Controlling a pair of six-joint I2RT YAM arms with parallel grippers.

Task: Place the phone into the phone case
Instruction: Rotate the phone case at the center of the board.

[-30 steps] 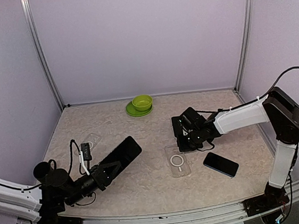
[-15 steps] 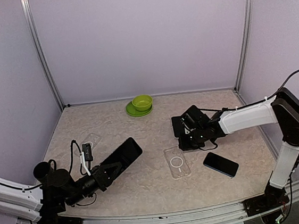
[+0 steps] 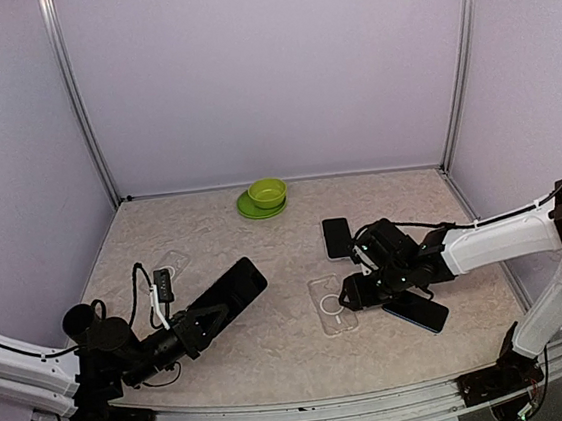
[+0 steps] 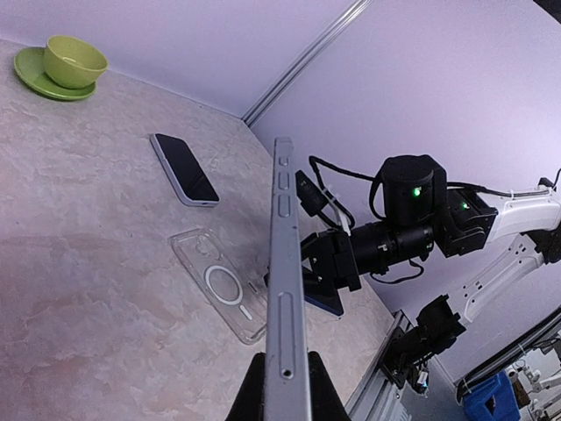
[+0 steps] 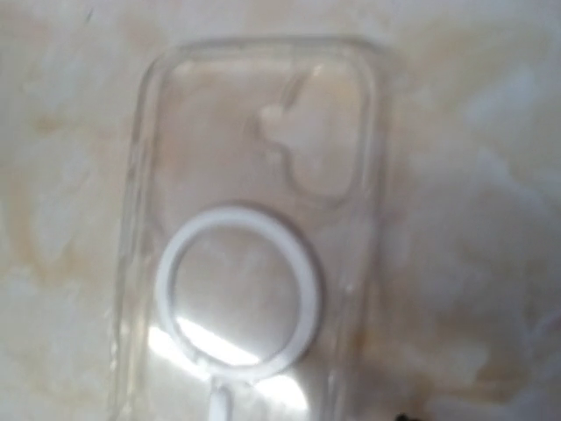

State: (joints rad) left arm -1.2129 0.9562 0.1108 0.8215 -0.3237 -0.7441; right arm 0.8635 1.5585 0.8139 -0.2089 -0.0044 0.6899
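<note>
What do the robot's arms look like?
The left arm and right arm both have smooth white sections joined by chunky black joints. Thin black cables loop along them, and little green lights glow on the right one.

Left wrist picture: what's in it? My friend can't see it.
A phone stands edge-on up the middle, pinched at its bottom by the left gripper. Behind it on the table lie a clear case and a second phone, with the right arm near the case and a green cup far back.
</note>
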